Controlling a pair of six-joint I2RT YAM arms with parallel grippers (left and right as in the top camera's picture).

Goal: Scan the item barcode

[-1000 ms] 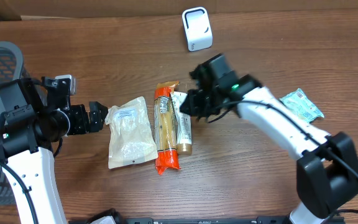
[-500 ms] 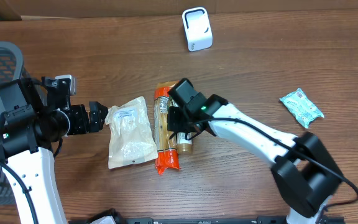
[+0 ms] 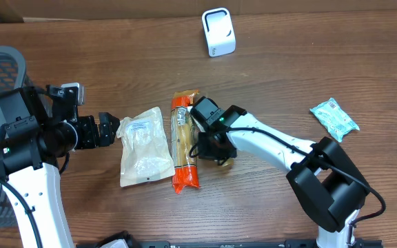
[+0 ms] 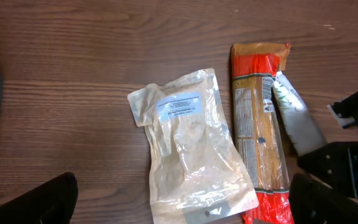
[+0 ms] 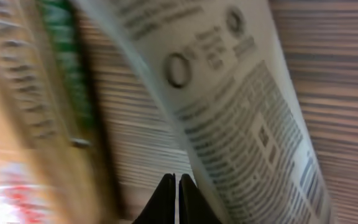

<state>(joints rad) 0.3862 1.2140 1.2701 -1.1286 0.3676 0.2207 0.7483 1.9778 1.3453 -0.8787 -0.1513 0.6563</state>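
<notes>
- My left pincer [image 3: 111,129] hangs high over the left part of the table [image 3: 309,62], its jaws spread wide and holding nothing, pointing at the pouch below it.
- A clear pouch [image 3: 145,146] with a white label near its top lies flat, well below my left fingertips.
- Just right of the pouch lies a long orange pack of pasta [image 3: 184,148], lengthwise toward me.
- A white tube [image 4: 294,121] with small print lies flat against the pasta pack's right side, slightly slanted. From above, my right arm covers most of it.
- My right pincer [image 5: 178,193] is down at the table, fingertips pressed together with nothing between them, in the narrow strip between the pasta pack and the tube.
- The white scanner [image 3: 218,32] stands at the far edge, well apart from the tube.
- A small green-and-white packet [image 3: 334,117] lies alone at the far right.
</notes>
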